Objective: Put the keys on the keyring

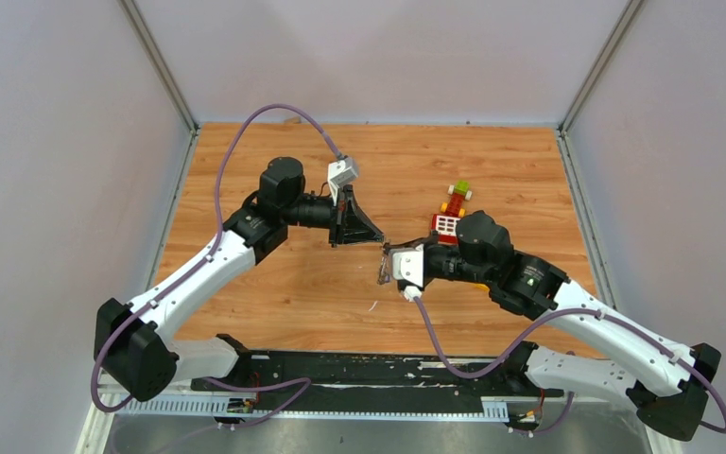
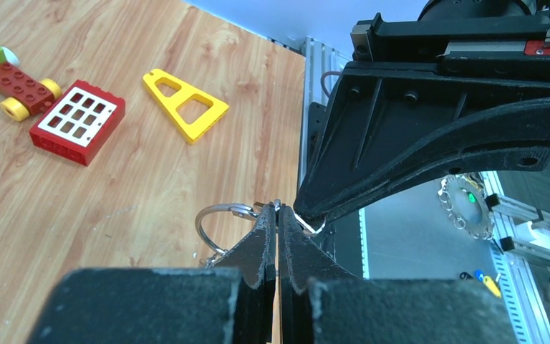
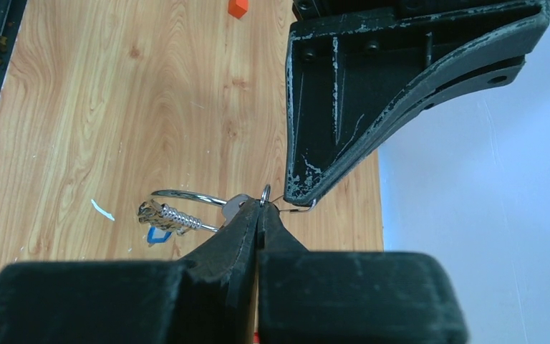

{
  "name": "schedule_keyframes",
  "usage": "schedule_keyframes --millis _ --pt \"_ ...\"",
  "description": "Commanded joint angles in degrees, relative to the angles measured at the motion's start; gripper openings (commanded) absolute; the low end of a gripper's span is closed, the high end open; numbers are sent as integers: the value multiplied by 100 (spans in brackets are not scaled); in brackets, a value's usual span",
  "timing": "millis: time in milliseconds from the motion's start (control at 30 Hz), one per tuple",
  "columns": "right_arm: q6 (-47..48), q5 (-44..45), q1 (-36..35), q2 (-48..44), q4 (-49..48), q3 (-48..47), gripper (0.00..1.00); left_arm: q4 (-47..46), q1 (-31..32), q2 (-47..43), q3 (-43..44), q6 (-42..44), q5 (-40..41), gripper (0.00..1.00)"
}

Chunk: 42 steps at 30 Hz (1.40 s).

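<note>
Keyring (image 2: 223,208) | left end effector (image 2: 277,209) closed on it | right end effector (image 3: 260,209) closed on it

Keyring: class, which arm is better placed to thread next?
Left, tentatively: the right gripper is shut on the keyring, which hangs from it; the left gripper, also shut, meets a wire end beside it.

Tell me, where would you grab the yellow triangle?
I'd pinch one side bar of the yellow triangle, coming straight down from above and reaching into its big hole. It lies flat on the table and looks thin, so coming from the side would probably just push it along.
</note>
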<state>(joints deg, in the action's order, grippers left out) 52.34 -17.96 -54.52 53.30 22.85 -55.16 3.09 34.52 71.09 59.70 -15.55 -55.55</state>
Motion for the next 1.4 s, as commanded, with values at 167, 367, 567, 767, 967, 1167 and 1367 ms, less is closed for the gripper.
schedule_keyframes --millis 167,367,567,767,967,1167,1367 --pt "86 625 -24 -146 -255 -50 0 291 44 -304 103 644 -57 0" --pt "271 824 32 -330 -145 -26 0 955 35 -388 336 1284 -183 0" --pt "543 538 37 -388 9 67 0 933 44 -305 472 1122 -440 0" --pt "671 504 29 -449 -128 215 0 345 50 -244 365 246 -441 0" --pt "674 405 29 -439 -166 273 0 80 68 -71 392 -108 -382 0" --pt "761 227 28 -547 -272 436 0 208 72 122 489 7 -413 0" --pt "852 97 30 -677 -296 527 0 227 74 121 453 49 -562 0"
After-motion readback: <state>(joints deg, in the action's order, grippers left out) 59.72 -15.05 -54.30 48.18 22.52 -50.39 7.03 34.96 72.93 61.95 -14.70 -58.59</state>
